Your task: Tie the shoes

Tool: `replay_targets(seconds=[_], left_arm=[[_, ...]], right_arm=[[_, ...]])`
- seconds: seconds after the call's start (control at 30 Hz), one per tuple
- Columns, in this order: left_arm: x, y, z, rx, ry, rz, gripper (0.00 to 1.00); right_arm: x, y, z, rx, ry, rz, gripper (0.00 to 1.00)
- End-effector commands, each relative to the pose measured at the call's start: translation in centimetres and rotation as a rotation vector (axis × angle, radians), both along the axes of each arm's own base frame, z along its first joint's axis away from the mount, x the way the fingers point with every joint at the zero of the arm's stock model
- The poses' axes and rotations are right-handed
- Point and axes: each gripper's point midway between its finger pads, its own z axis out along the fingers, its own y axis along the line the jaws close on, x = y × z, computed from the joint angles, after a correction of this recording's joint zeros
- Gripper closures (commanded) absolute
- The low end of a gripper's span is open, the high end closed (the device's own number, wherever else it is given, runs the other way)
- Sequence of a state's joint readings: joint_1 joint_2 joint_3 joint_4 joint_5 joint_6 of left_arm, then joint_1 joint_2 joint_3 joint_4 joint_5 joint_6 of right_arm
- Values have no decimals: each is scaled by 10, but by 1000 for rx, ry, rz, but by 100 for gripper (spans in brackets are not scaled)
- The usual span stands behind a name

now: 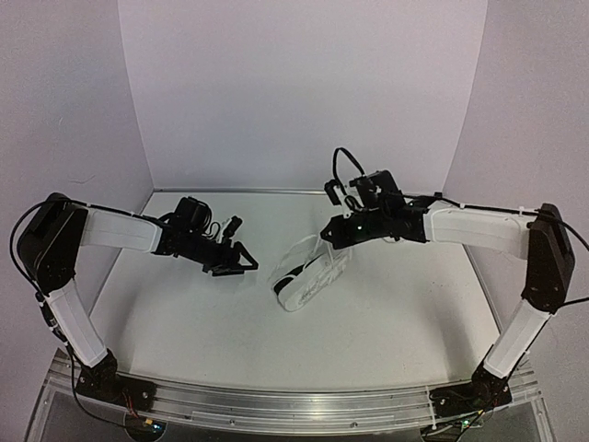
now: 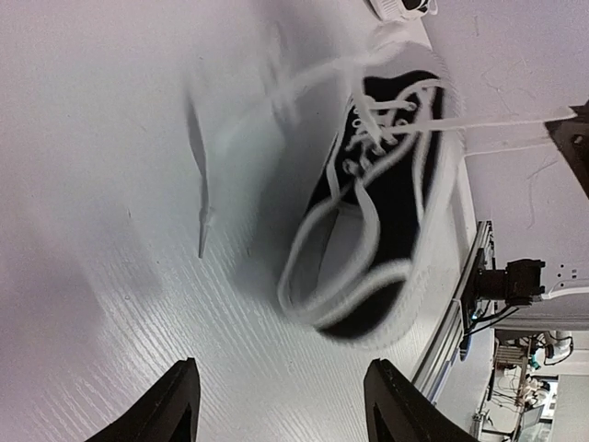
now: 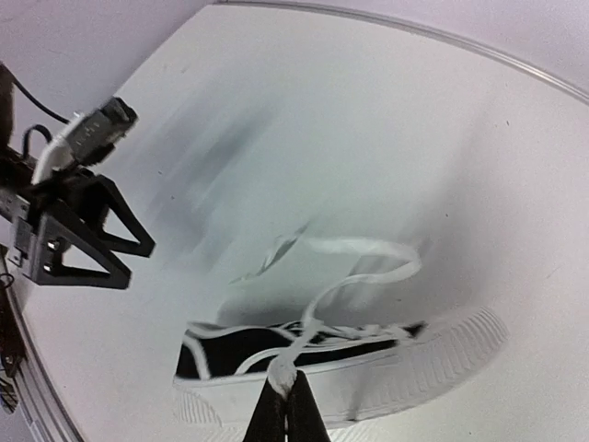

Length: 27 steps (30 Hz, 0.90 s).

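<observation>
One black sneaker (image 1: 308, 279) lies centred on the tabletop (image 1: 184, 322), its long axis running from eight o'clock to two o'clock. The right gripper (image 1: 326, 237) hangs just over the two o'clock end, jaws pinched fully shut on a taut white lace (image 3: 317, 318). The left gripper (image 1: 247, 264) sits near the shoe at its nine o'clock side, jaws well parted and empty. A lace end (image 2: 201, 230) lies loose beside the shoe. The right arm is nearer.

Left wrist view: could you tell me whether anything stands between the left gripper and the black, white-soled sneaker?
Nothing visible does: only white table separates the left gripper from the black, white-soled sneaker; a white lace end lies aside.
</observation>
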<state>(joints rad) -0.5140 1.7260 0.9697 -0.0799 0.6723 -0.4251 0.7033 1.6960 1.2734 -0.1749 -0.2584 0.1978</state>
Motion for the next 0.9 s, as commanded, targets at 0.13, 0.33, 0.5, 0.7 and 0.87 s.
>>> replay_targets(seconds=[0.13,0.33,0.5,0.7,0.87], left_arm=[[20,-18,44,-35,-151,-58,40],[35,-37,42,-35,-170,-88,40],[24,-69,31,-2,-179,-193,35],[-17,-111,22,42,-285,-328,17],[-23,-121,6,71,-319,-372,13]], right_arm=[[-6,-27,-78,-206,82,-30,100],[-15,-42,-48,-143,61,-36,100],[-35,-54,6,-46,-3,-23,100],[-25,-34,13,-2,11,19,100],[-14,-20,7,24,28,29,100]])
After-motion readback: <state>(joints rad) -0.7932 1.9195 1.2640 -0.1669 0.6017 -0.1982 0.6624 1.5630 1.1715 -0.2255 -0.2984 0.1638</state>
